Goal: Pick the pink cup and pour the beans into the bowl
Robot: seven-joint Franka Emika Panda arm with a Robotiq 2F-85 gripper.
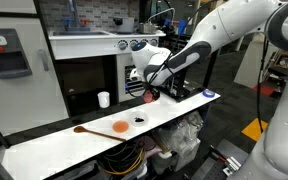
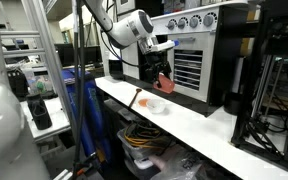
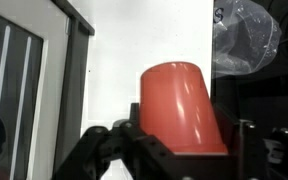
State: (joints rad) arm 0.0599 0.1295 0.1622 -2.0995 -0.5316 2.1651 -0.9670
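Note:
My gripper (image 1: 149, 92) is shut on the pink cup (image 1: 150, 97) and holds it above the white table, just past the bowl (image 1: 138, 119). The bowl is small and white, with a dark patch inside that looks like the beans (image 1: 139, 119). In the wrist view the pink cup (image 3: 179, 105) fills the middle, clamped between the two black fingers (image 3: 180, 150); its inside is hidden. The gripper (image 2: 164, 78), the cup (image 2: 165, 84) and the bowl (image 2: 156, 106) below it show in both exterior views.
A flat orange dish (image 1: 120, 127) and a wooden spoon (image 1: 84, 129) lie on the table (image 1: 54, 145) beside the bowl. A taller white cup (image 1: 104, 99) stands further back. A cabinet with dials (image 1: 89, 45) rises behind the table. Clutter sits under the table (image 2: 149, 150).

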